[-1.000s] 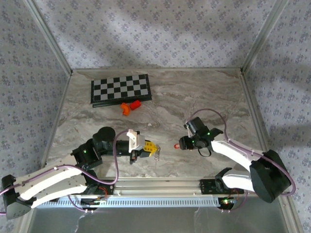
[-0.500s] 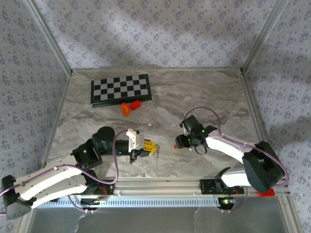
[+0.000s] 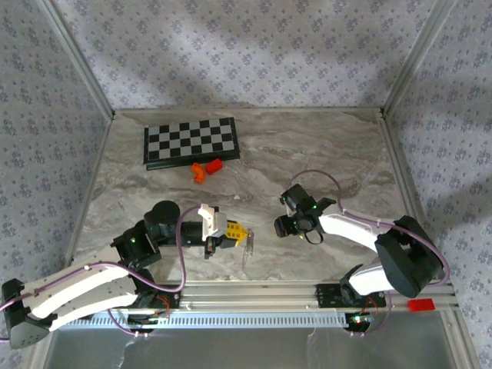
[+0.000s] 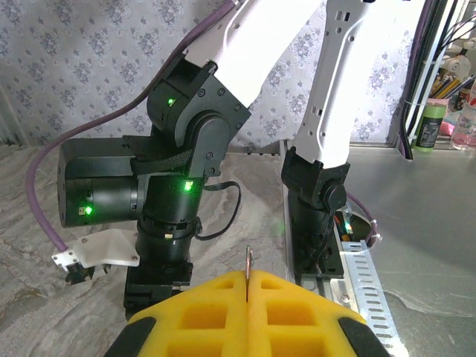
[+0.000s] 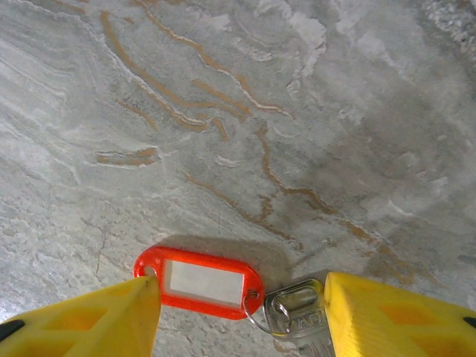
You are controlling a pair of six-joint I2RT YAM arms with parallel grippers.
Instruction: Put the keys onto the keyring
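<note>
My left gripper (image 4: 248,288) is clenched on a thin silver metal key (image 4: 248,262), which stands edge-up in its grip. My right gripper (image 5: 242,291) is released, its fingers either side of the red oblong plastic keyring tag (image 5: 201,281). The tag lies flat on the grey marbled table (image 5: 223,111) with a second silver key (image 5: 299,318) at its wire ring.

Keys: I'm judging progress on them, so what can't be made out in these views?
Right wrist: the key beside the keyring is cut off by the bottom edge; it is threaded on the ring.
Left wrist: the silver piece in the shut left gripper stands edge-on, its lower part hidden by the fingers.
Top external: that piece is too small to identify.
</note>
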